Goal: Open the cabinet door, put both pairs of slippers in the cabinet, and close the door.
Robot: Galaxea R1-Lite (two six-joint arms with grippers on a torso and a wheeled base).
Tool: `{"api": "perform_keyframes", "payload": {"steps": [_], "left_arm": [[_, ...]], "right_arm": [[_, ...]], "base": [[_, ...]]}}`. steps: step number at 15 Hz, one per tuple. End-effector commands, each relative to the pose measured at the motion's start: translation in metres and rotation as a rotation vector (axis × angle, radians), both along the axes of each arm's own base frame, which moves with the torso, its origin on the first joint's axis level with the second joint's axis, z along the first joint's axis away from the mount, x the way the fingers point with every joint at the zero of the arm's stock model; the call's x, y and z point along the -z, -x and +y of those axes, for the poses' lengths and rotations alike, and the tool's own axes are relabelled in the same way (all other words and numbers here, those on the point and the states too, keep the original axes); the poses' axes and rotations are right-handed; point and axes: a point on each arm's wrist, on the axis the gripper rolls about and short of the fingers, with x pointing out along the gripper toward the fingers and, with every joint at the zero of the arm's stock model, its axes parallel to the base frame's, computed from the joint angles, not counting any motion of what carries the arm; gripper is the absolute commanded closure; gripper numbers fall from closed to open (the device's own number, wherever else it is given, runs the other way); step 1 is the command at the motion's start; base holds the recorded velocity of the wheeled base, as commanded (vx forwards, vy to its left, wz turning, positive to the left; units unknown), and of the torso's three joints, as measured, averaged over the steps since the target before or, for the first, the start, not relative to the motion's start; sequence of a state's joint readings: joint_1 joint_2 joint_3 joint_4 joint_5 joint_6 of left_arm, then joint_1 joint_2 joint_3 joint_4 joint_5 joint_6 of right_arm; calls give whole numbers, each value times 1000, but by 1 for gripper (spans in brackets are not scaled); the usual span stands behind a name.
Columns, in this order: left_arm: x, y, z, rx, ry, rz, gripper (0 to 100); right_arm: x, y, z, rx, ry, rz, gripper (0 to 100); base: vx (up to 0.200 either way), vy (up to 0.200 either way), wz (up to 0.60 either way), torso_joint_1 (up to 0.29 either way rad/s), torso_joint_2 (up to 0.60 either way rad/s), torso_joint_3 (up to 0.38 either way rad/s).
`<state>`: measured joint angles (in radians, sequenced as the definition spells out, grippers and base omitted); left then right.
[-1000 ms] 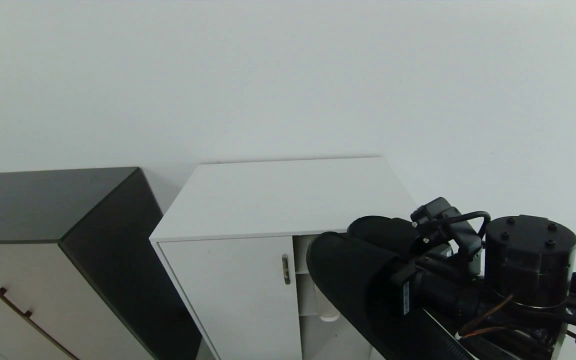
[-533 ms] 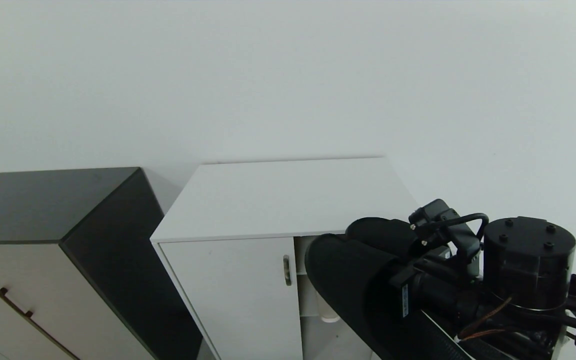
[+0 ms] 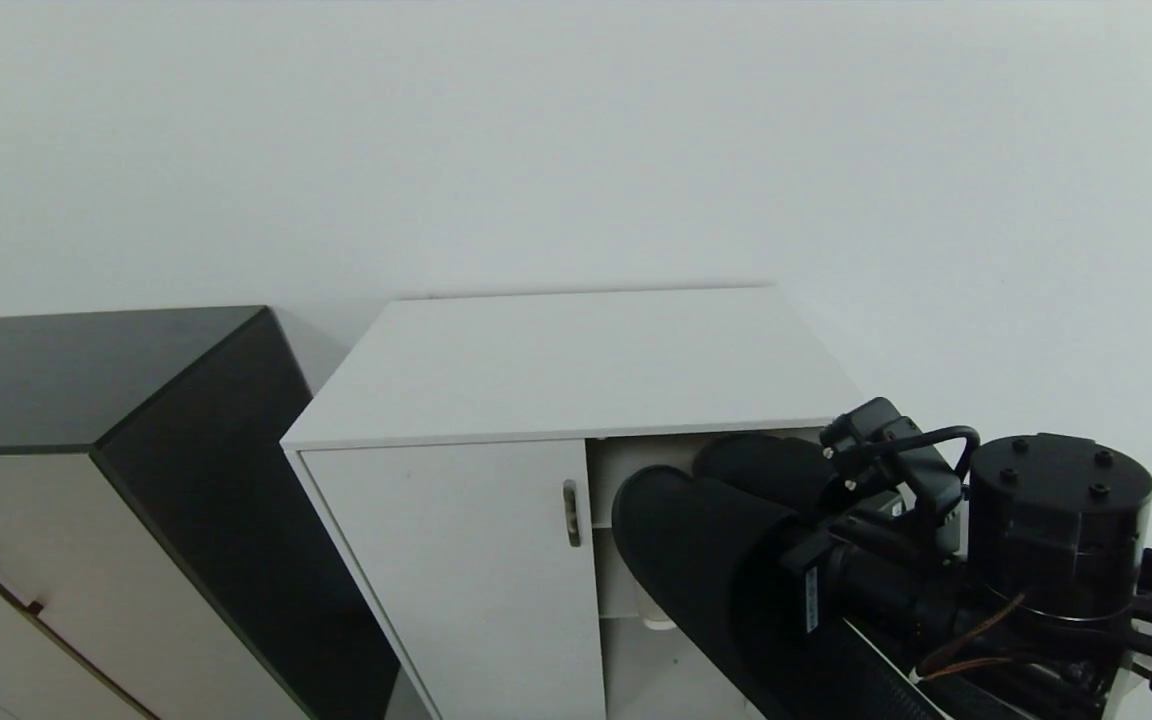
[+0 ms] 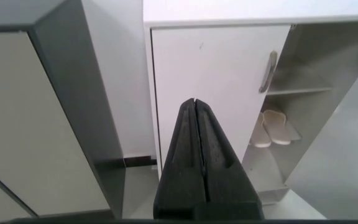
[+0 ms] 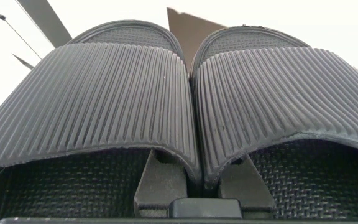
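Right wrist view: right pincer (image 5: 197, 180) clamps the black slippers (image 5: 129, 99) — left pincer (image 4: 195, 111) pressed together, empty.

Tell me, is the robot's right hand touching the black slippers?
Touching. In the right wrist view, the right hand pinches the black slippers by their inner sides, no gap.

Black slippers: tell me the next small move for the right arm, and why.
Probably carry the black slippers forward into the open side of the cabinet. The right gripper is shut on them just in front of that opening, and the white slippers already lie on a shelf inside, so this pair looks like the last thing to go in before closing.
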<state>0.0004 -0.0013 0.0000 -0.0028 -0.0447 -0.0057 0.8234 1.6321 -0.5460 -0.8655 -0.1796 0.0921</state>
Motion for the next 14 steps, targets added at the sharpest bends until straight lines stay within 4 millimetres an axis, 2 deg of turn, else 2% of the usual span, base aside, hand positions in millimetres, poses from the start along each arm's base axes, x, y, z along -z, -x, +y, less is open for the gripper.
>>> {"api": "perform_keyframes", "payload": {"steps": [1, 14], "left_arm": [[0, 0, 0, -1, 0, 1, 100], [0, 0, 0, -1, 0, 1, 100]], "right_arm": [[-1, 0, 0, 0, -4, -4, 100], [3, 4, -1, -14, 10, -17, 100]], "base": [[0, 0, 0, -237, 559, 320], [0, 0, 0, -195, 506, 311]]}}
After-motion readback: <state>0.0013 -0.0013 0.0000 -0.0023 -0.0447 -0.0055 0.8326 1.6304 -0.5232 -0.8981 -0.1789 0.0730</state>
